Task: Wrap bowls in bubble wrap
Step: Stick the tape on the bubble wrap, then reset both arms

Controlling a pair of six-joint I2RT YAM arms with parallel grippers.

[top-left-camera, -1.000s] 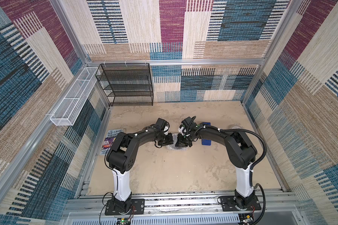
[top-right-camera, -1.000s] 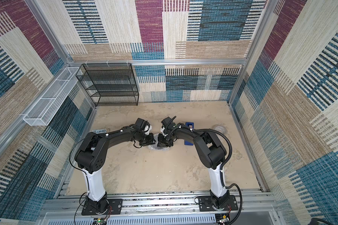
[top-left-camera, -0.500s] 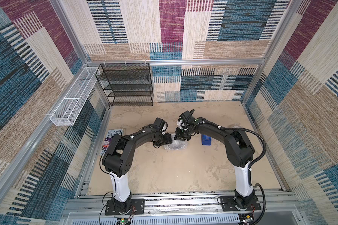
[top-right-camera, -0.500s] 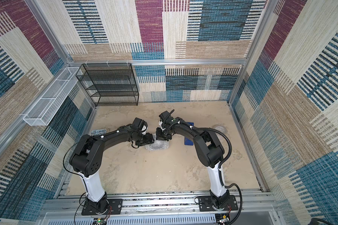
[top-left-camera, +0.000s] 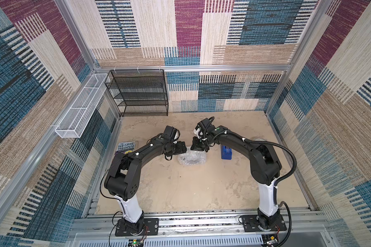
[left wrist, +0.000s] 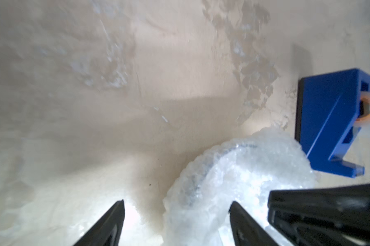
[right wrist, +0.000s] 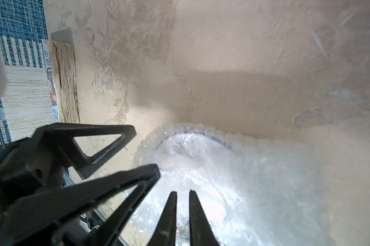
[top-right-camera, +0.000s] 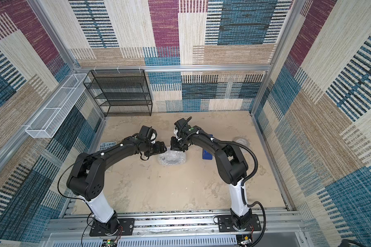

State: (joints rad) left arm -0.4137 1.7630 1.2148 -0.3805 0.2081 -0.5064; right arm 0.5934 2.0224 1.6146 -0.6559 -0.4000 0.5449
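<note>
Left gripper (left wrist: 177, 202) newly spread, beside bubble wrap (left wrist: 233, 170) (bowl (right wrist: 190, 147) inside)

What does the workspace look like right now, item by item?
Surface: beige tabletop, scuffed and patchy.
Job's things: bubble wrap bunched over the bowl; only its blue rim shows through.
Clutter: blue tape dispenser beside the wrap; tape roll; book at the table's edge.
Grippers: left gripper jaws wide open at the wrap's edge; right gripper jaws almost closed above it, pinch unclear.
Cables: corrugated hose along the right arm, clear of the wrap.
Surroundings: black mesh rack, white wire basket, patterned walls.
</note>
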